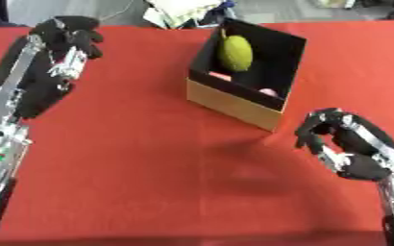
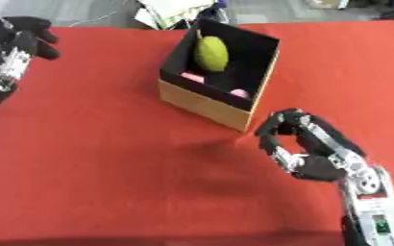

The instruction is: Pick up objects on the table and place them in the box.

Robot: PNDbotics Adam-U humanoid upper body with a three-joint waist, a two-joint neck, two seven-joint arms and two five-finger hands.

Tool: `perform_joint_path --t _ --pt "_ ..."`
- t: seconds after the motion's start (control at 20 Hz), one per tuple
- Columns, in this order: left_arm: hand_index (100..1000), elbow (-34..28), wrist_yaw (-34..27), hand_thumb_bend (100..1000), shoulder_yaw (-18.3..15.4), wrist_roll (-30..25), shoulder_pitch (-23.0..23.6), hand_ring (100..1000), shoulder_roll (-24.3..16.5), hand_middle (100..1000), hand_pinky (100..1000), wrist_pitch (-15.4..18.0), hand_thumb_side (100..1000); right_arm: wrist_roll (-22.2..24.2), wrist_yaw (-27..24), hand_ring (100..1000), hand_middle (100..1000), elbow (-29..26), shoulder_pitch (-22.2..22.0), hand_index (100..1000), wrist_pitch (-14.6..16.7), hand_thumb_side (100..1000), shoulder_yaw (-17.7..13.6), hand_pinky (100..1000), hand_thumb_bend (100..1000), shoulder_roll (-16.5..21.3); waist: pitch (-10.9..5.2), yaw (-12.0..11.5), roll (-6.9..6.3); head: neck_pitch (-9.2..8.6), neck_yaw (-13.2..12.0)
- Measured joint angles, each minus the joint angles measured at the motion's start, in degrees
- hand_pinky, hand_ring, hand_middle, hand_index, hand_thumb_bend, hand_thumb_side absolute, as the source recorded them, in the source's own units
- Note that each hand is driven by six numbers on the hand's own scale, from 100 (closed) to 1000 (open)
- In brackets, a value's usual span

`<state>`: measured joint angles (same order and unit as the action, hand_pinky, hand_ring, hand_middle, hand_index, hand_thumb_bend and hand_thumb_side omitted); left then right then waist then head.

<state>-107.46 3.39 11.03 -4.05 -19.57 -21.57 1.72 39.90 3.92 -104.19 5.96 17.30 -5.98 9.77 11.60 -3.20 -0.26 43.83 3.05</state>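
Covering the whole work surface: flat red cloth-covered table (image 1: 150, 158), matte, no print or pattern on it. No brand, label or legible writing made out on any item.

Sitting on the cloth toward the far middle, turned corner-on to the camera: open-topped square cardboard box (image 1: 234, 103), tan outer walls, black inner walls. Lying inside against the far inner wall: yellow-green oval fruit-shaped object (image 1: 236, 53), rounded, tapering to a short point at its upper end. Partly showing low in the box near the front walls: two small pink rounded pieces (image 2: 238, 93), too little visible to identify.

Raised over the left far part of the table, clear of the cloth: left hand (image 1: 62, 48), black with silver linkages, fingers loosely relaxed and grasping nothing. Well apart from the box.

Hovering just beside the near right corner of the box: right hand (image 2: 305, 153), black fingers with silver joints, fingers curled downward and thumb bent in toward them, nothing between them. Not touching the box. Dark soft shadow on the cloth to its left.

Beyond the far table edge: pale crumpled clutter (image 1: 179, 12), papery, contents not readable.
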Motion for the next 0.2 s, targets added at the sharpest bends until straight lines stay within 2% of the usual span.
perform_joint_path --t 0.2 --pt "776 -0.4 -0.7 100 -0.3 -0.4 4.6 581 1.3 575 646 2.5 737 -0.6 0.0 506 471 0.0 0.1 645 -0.1 470 0.0 521 100 0.0 0.16 0.2 0.03 0.0 -0.5"
